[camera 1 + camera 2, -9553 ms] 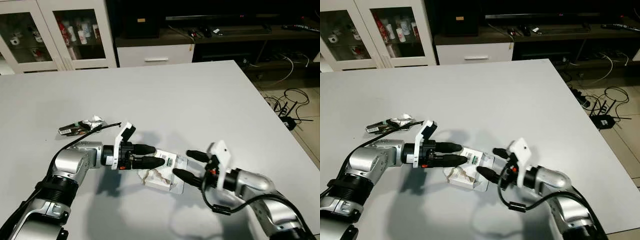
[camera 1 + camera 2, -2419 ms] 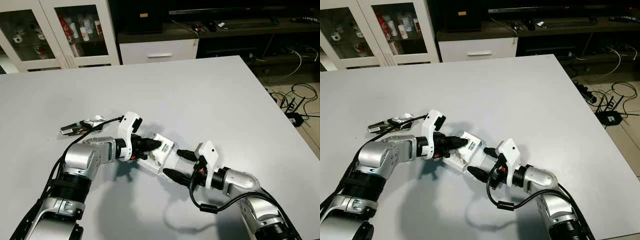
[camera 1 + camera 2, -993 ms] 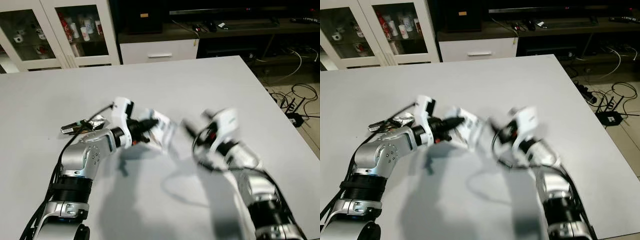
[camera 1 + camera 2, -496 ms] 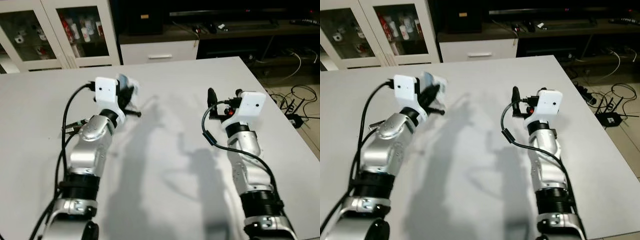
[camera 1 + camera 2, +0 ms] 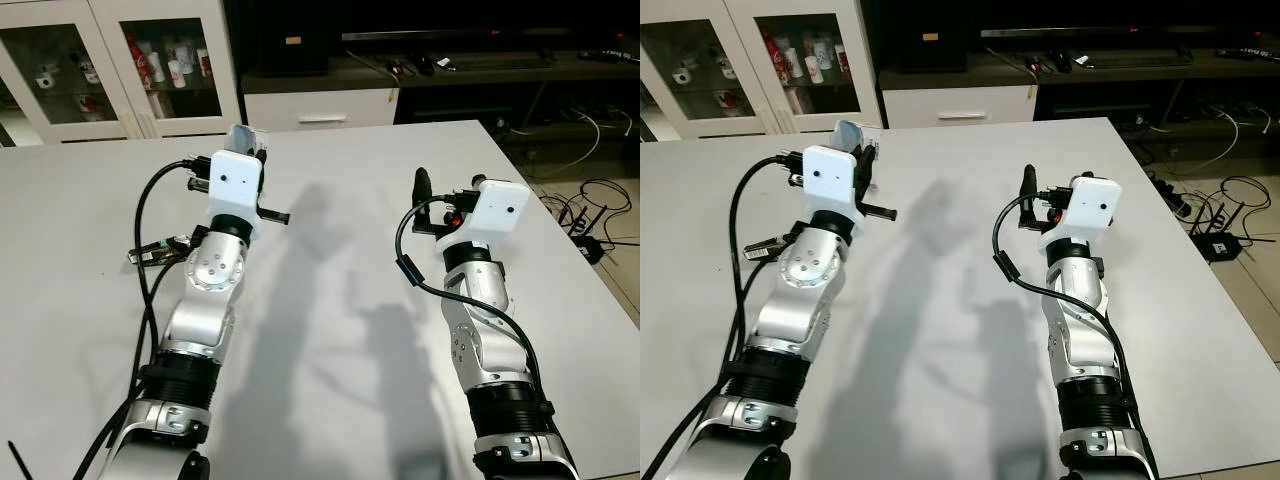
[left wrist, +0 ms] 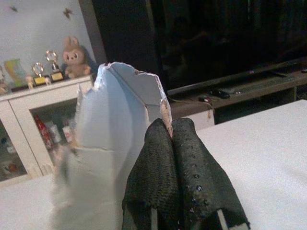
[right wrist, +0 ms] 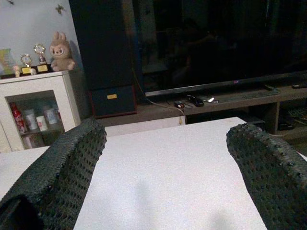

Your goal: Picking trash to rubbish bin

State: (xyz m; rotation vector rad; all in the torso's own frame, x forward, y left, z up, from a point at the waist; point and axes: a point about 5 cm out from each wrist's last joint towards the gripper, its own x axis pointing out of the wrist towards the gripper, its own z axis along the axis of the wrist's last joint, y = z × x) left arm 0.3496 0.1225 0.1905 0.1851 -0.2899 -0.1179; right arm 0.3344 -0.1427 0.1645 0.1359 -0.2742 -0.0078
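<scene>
Looking down from the head camera, I see the grey table [image 5: 340,200] spanning the frame, with both silver arms raised upright above it. Beyond its far edge stand a white glass-door cabinet [image 5: 110,70] and a dark TV stand [image 5: 470,70]. My left gripper [image 6: 170,143] is up near the far left of the table, its two fingers pressed together on a torn piece of white packaging [image 6: 115,143], held clear of the surface. My right gripper [image 7: 165,158] is lifted at the right, fingers spread apart with nothing between them. A small crumpled wrapper [image 5: 160,250] lies on the table beside the left arm.
</scene>
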